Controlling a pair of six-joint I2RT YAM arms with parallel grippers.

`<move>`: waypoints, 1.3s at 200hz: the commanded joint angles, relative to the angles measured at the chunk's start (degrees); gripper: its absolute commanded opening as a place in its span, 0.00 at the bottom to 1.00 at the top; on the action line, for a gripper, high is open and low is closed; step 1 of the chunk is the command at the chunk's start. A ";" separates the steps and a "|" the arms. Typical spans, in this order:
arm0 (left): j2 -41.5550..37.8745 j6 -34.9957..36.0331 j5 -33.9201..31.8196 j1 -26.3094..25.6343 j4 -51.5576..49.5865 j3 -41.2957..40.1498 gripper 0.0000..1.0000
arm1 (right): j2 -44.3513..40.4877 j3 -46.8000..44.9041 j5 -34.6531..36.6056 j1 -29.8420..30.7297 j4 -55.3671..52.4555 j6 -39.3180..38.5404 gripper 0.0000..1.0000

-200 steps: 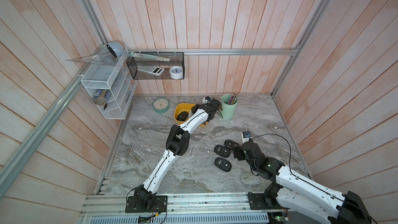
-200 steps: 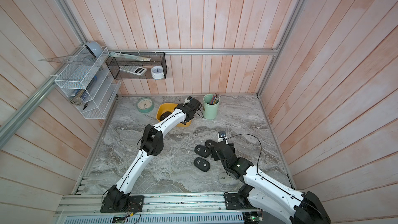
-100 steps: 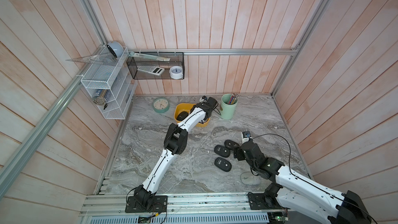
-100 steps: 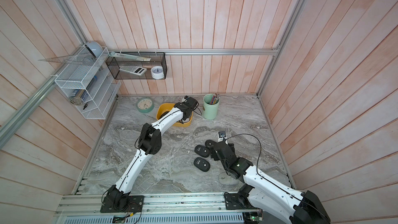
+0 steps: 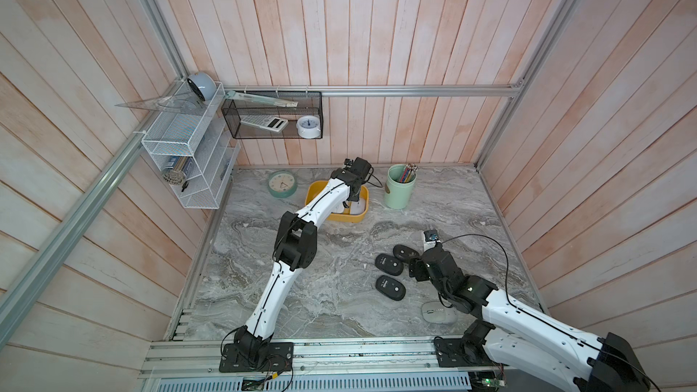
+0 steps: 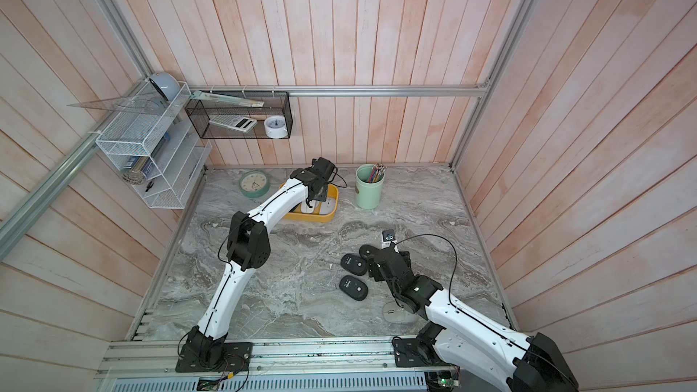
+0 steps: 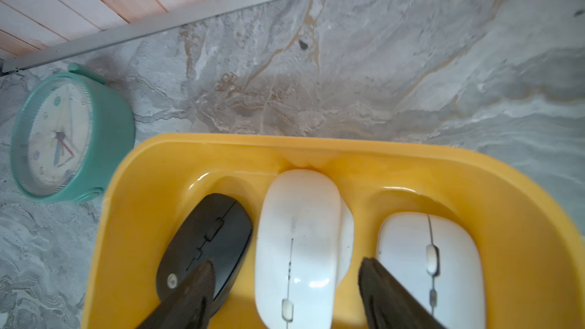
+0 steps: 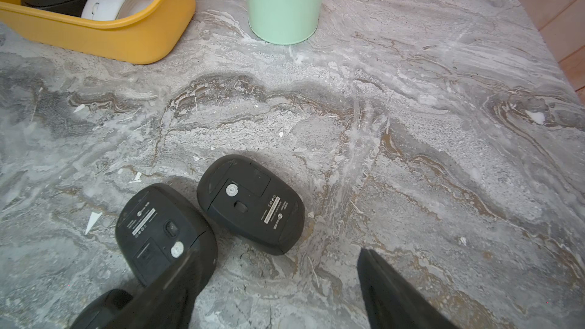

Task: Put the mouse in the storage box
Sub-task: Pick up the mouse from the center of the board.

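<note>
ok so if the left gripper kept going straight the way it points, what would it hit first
Most likely the white oval plastic mouse lying in the middle of the mustard-yellow plastic storage box; it sits directly in line with the open left gripper. How far above it the gripper is remains unclear.

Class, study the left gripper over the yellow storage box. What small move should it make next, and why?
Probably lift the left gripper straight up, out of the storage box. Its jaws stand open on either side of the white mouse, which lies in the box with a gap at each finger, so nothing is held. Three black mice lie on the table, not yet boxed.
</note>
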 commanded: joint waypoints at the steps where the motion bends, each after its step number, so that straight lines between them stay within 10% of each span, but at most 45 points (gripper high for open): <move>1: -10.06 -3.19 3.94 0.86 3.86 -6.73 0.80 | 1.09 0.87 -1.48 -0.10 0.20 -0.88 0.84; 116: -69.10 -13.95 13.41 11.84 38.89 -87.82 0.93 | 15.91 9.84 -12.22 -0.01 -6.97 7.89 0.85; 166: -80.34 -12.27 13.32 12.39 45.64 -100.51 0.99 | 23.93 14.65 -15.54 -0.25 -6.82 13.56 0.84; 260: -76.54 -10.29 13.76 12.46 52.50 -104.62 1.00 | 39.19 22.46 -23.30 -2.84 -10.21 15.28 0.82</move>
